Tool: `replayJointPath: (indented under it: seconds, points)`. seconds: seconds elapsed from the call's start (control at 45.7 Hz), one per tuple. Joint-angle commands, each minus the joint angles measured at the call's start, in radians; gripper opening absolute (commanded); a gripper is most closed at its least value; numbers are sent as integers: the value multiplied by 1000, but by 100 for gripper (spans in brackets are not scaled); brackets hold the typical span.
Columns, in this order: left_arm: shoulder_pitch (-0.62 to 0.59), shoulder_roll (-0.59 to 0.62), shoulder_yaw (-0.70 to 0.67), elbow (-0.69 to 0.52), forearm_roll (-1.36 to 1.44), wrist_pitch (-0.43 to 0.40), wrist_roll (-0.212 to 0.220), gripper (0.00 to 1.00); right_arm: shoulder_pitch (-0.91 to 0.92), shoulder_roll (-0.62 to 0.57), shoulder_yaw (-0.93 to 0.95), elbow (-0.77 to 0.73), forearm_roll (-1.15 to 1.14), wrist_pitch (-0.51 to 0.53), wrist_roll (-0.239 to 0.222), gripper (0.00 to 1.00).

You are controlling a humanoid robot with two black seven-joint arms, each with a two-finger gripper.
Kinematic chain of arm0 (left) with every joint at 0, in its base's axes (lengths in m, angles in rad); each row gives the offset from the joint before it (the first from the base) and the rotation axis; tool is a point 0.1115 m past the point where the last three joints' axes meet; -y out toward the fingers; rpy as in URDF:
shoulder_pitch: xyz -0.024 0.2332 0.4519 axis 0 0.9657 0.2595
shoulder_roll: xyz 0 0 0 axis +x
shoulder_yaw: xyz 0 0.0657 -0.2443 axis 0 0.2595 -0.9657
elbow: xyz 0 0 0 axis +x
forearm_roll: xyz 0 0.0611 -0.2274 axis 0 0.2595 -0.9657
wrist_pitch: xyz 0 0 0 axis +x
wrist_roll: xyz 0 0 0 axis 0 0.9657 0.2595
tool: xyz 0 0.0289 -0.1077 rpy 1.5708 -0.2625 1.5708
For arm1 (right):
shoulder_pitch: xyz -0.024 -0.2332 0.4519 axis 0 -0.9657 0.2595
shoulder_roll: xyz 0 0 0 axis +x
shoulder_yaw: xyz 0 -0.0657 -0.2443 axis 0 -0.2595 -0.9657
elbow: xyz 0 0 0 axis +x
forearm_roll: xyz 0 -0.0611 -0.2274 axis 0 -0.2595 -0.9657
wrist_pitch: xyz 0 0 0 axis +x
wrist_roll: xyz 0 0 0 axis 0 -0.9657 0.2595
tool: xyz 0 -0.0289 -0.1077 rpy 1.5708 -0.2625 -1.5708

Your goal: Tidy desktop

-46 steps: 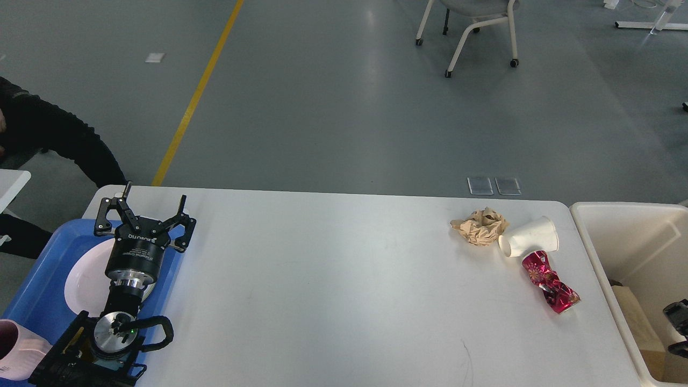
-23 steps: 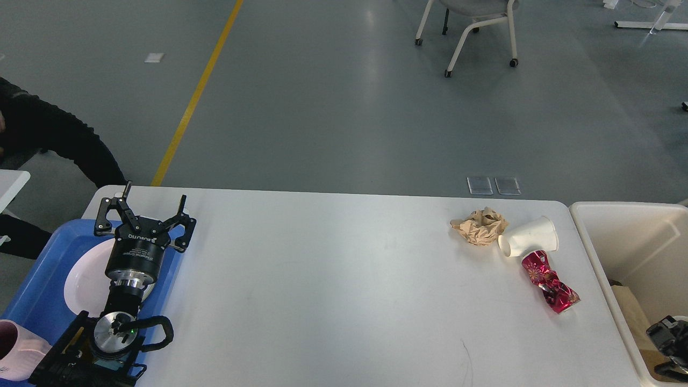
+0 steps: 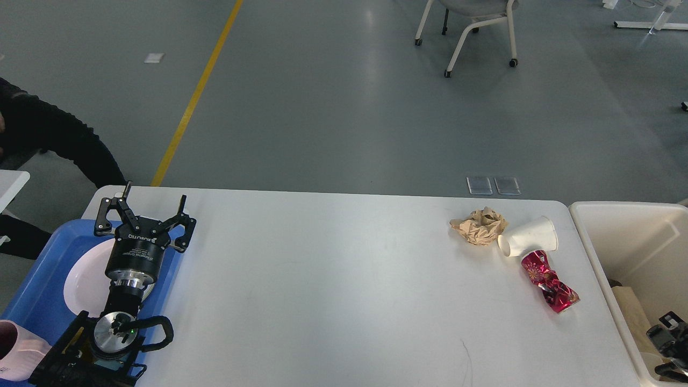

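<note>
Spread wide, the left gripper [image 3: 144,215] hangs over the blue tray [image 3: 37,274] at the left end of the desktop [image 3: 322,290], its two fingers clearly apart and holding nothing. Under it a white plate [image 3: 86,279] lies in the tray, and a pale pink cup [image 3: 13,349] shows at the tray's near corner. White lettering runs across the gripper's body, seen upside down; it looks like a maker's name, though I cannot read it with confidence.

On the head view's right edge only a dark piece of the right gripper [image 3: 669,344] shows, low over the cream bin [image 3: 596,258] that stands against the table's right end. Whether its fingers are apart or together cannot be told.

Three pieces of litter sit bunched near the right end of the desktop: a crumpled brown paper ball [image 3: 480,226], a white paper cup [image 3: 528,236] on its side touching the paper ball, and a crushed red can [image 3: 550,281] whose top end meets the cup. The can's long axis runs from the cup toward the near right, slanting toward the bin. All three lie well away from the left gripper and near the right one, so the right arm is likely the better placed to take them. No label on the can is legible.
</note>
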Motion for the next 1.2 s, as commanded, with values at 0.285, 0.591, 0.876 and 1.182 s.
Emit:
replayJointPath:
  seconds: [0.285, 0.591, 0.876, 1.182]
  points:
    - [0, 0, 0, 0, 0, 0, -1, 96, 309, -234, -6, 326, -40, 157, -9, 100]
    - [0, 0, 0, 0, 0, 0, 1, 96, 750, -268, -105, 483, -206, 665, -52, 100]
    - [0, -1, 0, 0, 0, -1, -1, 96, 1211, -211, -191, 794, -204, 941, -226, 100]
    - [0, 0, 0, 0, 0, 0, -1, 96, 1751, -141, -403, 1355, -71, 975, -226, 100]
